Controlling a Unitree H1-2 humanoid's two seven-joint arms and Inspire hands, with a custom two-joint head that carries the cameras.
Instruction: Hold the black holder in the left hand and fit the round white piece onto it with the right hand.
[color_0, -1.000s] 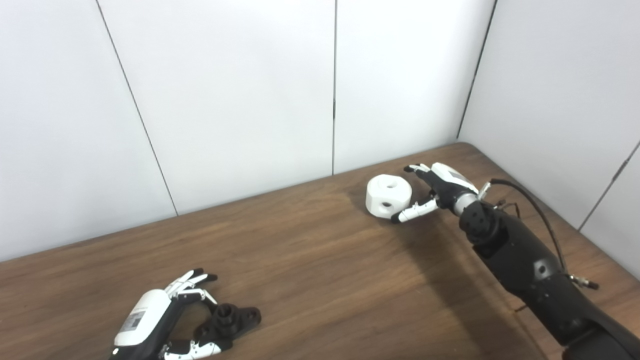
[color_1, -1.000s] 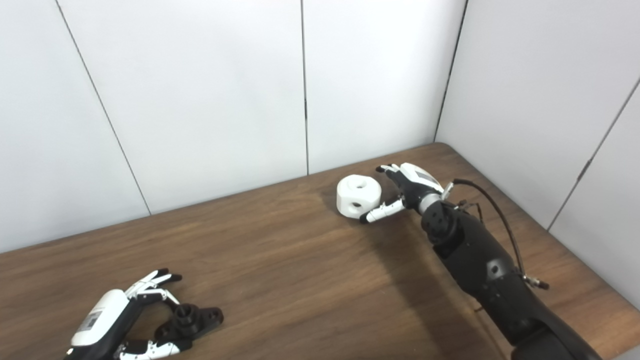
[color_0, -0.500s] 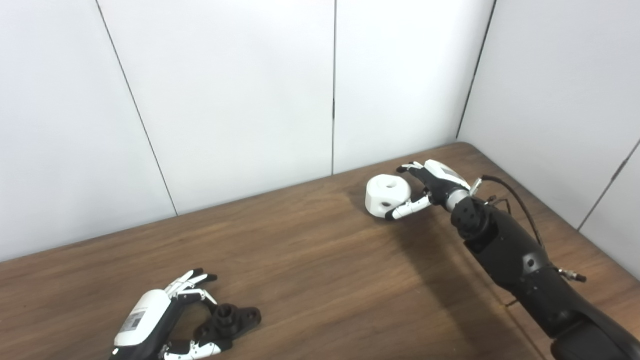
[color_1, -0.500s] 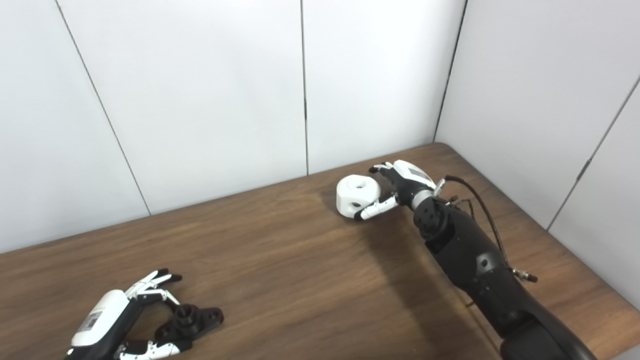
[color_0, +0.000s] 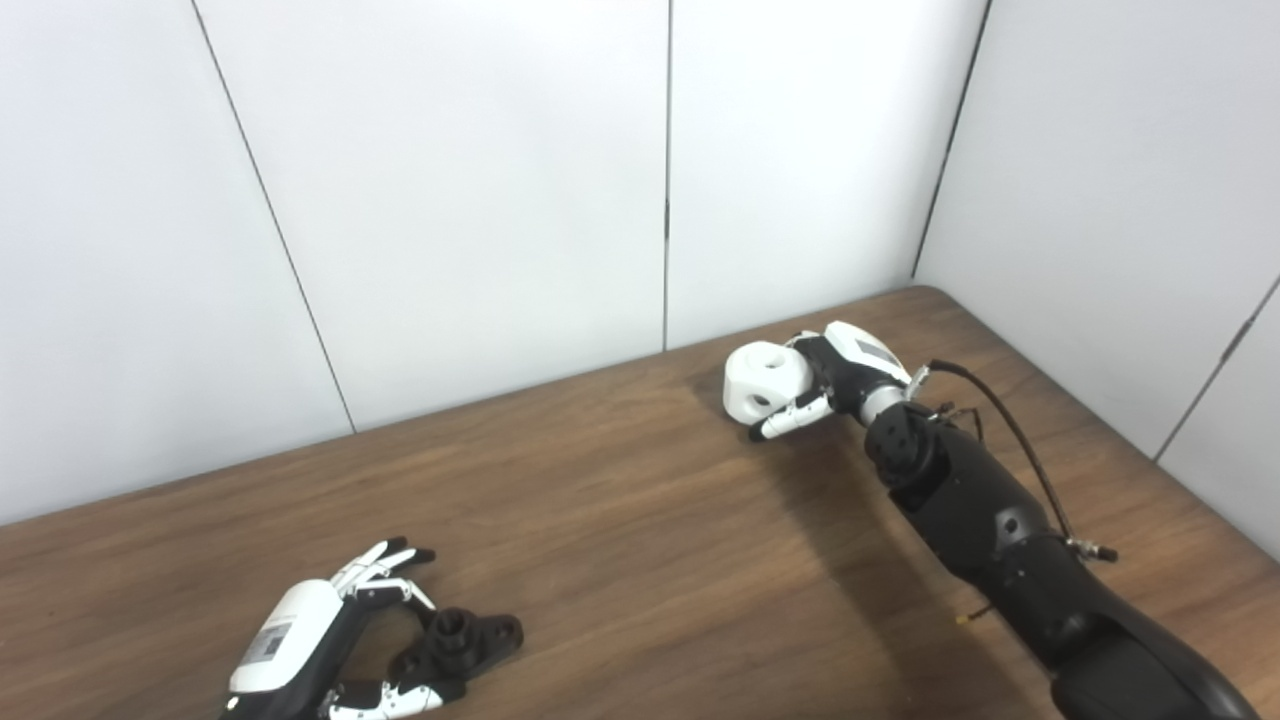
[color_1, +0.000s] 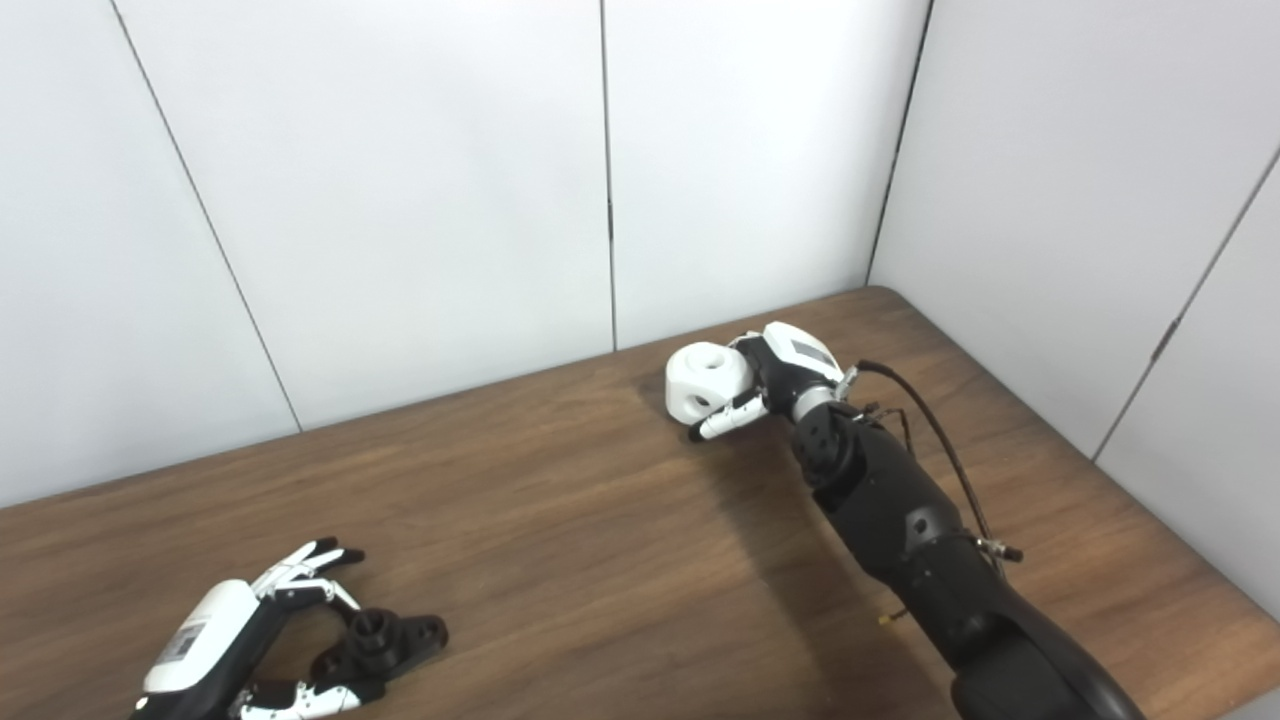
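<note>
A round white plastic piece with holes in its top and side (color_0: 765, 378) is seen at the far right of the brown wooden table (color_0: 640, 520), near the white panelled wall (color_0: 500, 200). It is gripped by the right hand (color_0: 835, 375), whose fingers are closed against its right side while the thumb (color_0: 790, 420) lies below its front; whether the piece is lifted clear of the table can hardly be judged from either eye view. At the near left edge, a black plastic holder with a raised round socket (color_0: 460, 640) is lying on the wood. It is flanked by the left hand (color_0: 320, 640), whose fingers are spread apart, with the thumb touching the holder's near end.
</note>
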